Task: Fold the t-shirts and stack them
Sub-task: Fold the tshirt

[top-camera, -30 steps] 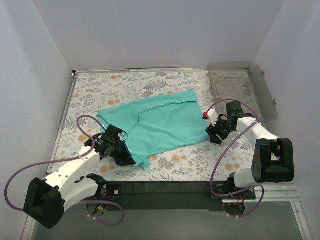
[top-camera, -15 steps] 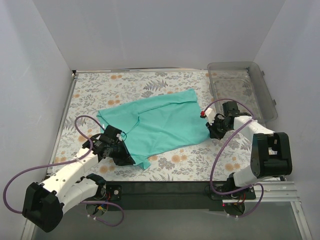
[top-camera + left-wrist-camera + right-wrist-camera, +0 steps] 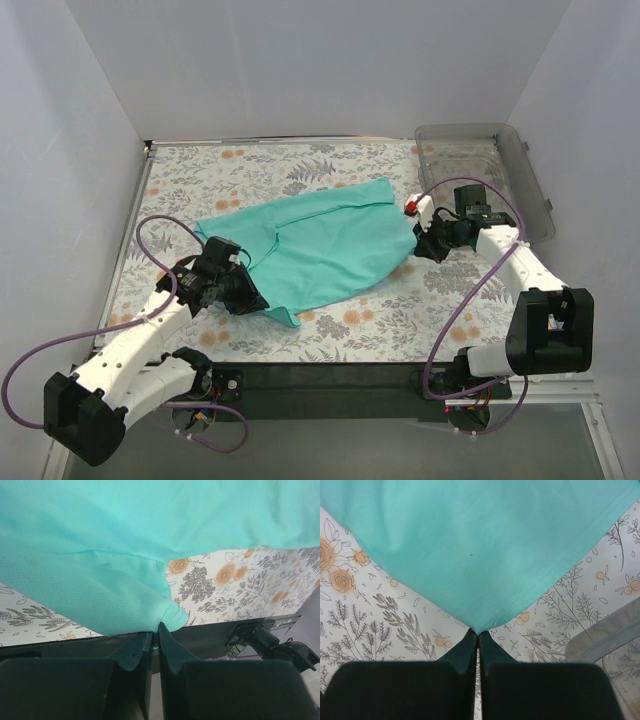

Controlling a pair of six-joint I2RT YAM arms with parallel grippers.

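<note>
**Site:** robotics lab, enclosed test cell.

**Evidence, as seen from the room:**
- Plain white panels [image 3: 320, 70] close in the back and both sides of the frame.
- One surface [image 3: 200, 170] under a floral printed cover fills the floor of the cell.
- Two white-and-black jointed machines, the left arm [image 3: 130, 345] and the right arm [image 3: 520, 270], are bolted to a black base plate [image 3: 330, 378] along the lower edge.
- Purple cables [image 3: 466, 181] loop loose from both arms.
- A bare metal rail [image 3: 560, 385] sits at lower right.
- A clear plastic bin [image 3: 535, 195] sits at upper right.
- One teal t-shirt [image 3: 320, 250] lies at the centre, the only cloth item.
</note>
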